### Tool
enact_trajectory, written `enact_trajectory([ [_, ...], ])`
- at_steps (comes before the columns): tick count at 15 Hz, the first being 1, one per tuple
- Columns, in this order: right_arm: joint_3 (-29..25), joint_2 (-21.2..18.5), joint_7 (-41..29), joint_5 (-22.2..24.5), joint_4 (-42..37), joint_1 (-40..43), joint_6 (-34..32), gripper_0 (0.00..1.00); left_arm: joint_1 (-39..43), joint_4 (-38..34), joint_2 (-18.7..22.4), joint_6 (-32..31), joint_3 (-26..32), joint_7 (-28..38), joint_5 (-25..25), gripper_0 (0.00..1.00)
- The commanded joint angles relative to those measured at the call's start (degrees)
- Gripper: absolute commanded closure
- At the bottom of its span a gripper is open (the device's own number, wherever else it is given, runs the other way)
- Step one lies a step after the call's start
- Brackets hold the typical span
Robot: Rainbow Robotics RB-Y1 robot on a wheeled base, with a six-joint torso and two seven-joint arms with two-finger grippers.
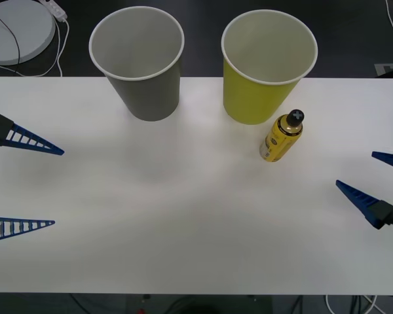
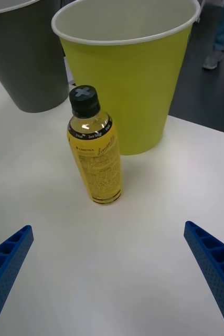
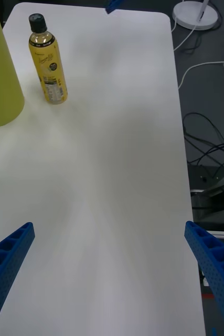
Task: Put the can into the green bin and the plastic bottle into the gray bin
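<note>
Yellow plastic bottle [image 1: 283, 135] upright, beside green bin [image 1: 265, 72]

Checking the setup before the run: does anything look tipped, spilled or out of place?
Nothing stands out. The plastic bottle stands upright and capped beside the green bin; the gray bin is upright too. No spill on the table. Left gripper and right gripper are open, clear of everything.

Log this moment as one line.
left gripper open, idle | right gripper open, facing plastic bottle | upright by green bin | gray bin empty
</note>
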Motion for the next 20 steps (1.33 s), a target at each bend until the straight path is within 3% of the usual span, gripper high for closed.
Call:
enact_trajectory([
  [1,4.24,0.01,0.12,0.98,0.09,-1.91,4.95,0.00,0.00,0.00,0.00,-0.01,0.00,0.00,0.00,0.00],
  [8,15.22,0.10,0.65,1.06,4.40,-10.34,12.25,0.00,0.00,0.00,0.00,-0.01,0.00,0.00,0.00,0.00],
  [15,19.71,0.28,0.91,2.38,5.27,-15.09,14.36,0.00,0.00,0.00,0.00,-0.01,0.00,0.00,0.00,0.00],
  [20,21.90,4.58,1.26,3.44,9.49,-19.84,14.45,0.00,0.00,0.00,0.00,-0.01,0.00,0.00,0.00,0.00],
])
